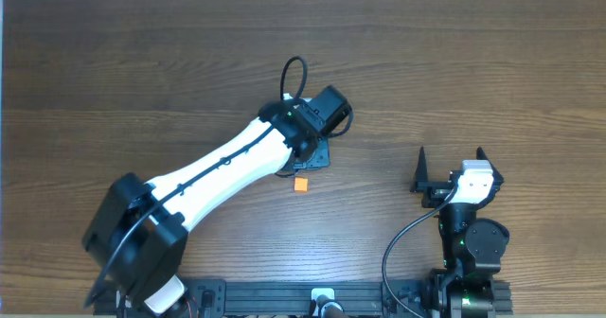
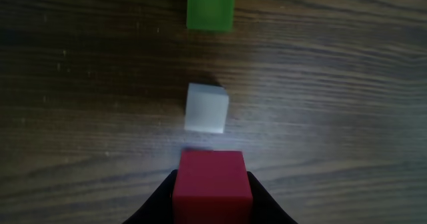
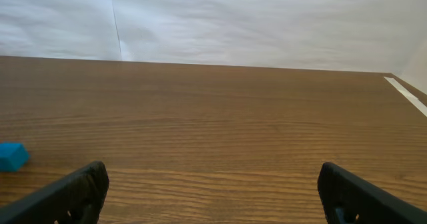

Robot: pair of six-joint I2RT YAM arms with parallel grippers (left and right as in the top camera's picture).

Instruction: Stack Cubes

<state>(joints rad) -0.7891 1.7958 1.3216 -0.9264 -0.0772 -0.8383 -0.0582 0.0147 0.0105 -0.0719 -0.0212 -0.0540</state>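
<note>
While clamping the red cube, left gripper faces down.

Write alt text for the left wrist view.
The left gripper holds a red cube between its fingers over a wooden table. A white cube sits on the table just beyond it, and a green cube farther off, roughly in line.

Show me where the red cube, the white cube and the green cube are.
red cube (image 2: 212,176): left wrist view, middle of top face.
white cube (image 2: 206,107): left wrist view, middle of top face.
green cube (image 2: 210,7): left wrist view, middle of top face.
</note>
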